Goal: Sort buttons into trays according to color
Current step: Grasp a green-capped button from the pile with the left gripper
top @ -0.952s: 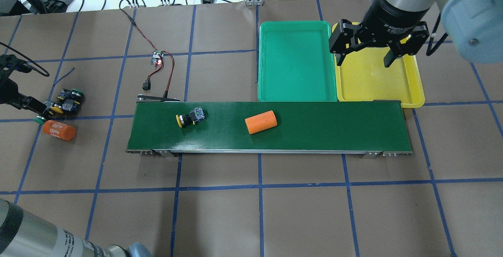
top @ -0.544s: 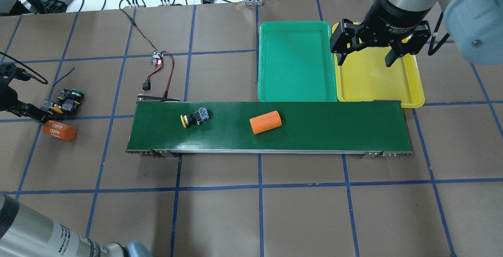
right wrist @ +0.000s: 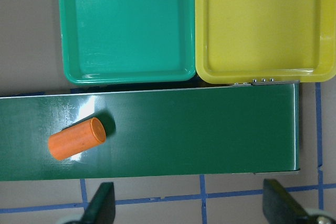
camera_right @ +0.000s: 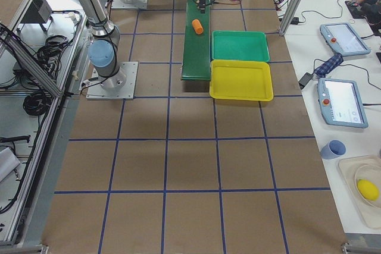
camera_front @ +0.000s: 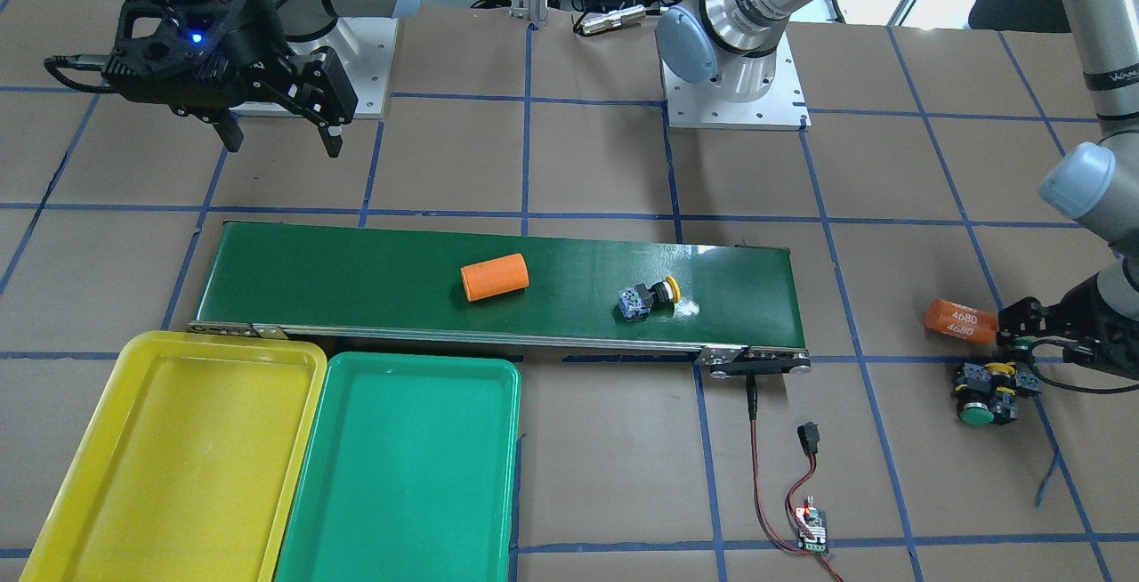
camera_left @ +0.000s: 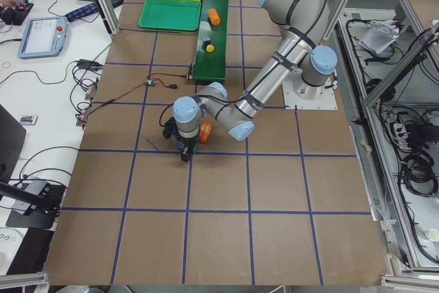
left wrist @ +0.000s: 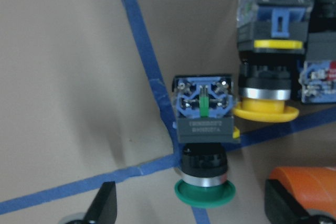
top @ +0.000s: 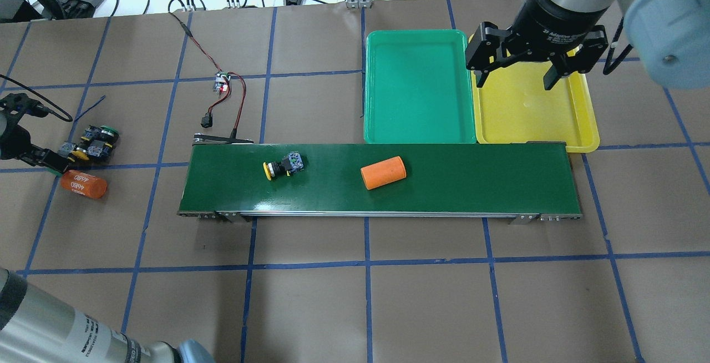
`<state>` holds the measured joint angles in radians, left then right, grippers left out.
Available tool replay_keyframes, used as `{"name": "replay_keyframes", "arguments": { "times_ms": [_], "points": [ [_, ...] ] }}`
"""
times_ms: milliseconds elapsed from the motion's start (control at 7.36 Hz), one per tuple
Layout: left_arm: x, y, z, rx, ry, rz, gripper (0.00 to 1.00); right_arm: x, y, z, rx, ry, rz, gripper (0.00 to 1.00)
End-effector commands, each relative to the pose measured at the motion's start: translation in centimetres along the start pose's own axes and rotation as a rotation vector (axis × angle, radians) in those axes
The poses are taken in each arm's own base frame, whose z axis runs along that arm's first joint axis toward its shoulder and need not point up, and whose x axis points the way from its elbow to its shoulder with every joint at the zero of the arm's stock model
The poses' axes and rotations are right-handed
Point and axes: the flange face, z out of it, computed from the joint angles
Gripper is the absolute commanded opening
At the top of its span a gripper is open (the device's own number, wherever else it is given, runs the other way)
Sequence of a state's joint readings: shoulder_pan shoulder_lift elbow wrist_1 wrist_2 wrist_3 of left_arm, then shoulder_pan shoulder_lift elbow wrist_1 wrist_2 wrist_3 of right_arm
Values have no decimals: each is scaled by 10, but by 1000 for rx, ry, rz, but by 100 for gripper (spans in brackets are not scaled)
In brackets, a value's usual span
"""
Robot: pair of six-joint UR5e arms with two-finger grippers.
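Note:
One yellow-capped button (top: pixel 283 166) (camera_front: pixel 650 297) lies on its side on the conveyor belt (top: pixel 471 180). On the table at the left, a green-capped button (left wrist: pixel 203 145) lies with its cap between the open fingers of my left gripper (left wrist: pixel 194 208) (top: pixel 50 160), untouched. Beside it lie a yellow-capped button (left wrist: pixel 268 77) and another green-capped one (top: pixel 105 132). My right gripper (top: pixel 515 80) (camera_front: pixel 283 141) hangs open and empty above the belt beside the yellow tray (top: pixel 582 124). The green tray (top: pixel 419 124) stands next to it. Both trays hold nothing.
An orange cylinder (top: pixel 383 172) (right wrist: pixel 77 138) lies on the belt right of the yellow button. A second orange cylinder marked 4680 (top: pixel 84 183) (left wrist: pixel 304 187) lies just beside the left gripper. A small circuit board with red and black wires (top: pixel 222 82) sits behind the belt's left end.
The yellow button and the orange cylinder have ridden the belt to the right. My left gripper has shifted slightly left. The right gripper has drifted a little farther back over the belt.

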<state>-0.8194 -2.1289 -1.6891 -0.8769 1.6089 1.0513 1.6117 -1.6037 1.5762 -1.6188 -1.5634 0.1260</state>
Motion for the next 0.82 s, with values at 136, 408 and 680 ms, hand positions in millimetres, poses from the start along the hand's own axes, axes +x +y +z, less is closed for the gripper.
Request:
{"name": "replay_keyframes", "arguments": {
  "times_ms": [136,408,680],
  "points": [
    [-2,-3,2,7,3,2,0,7,-13,15,-8,89,-7,100],
    [3,-9,-11,31,22,10,0,-12,-7,13,13,83,-48,100],
    [6,-13,-68,25,37,71,0,-26,3,20,-14,88,-165,100]
  ]
}}
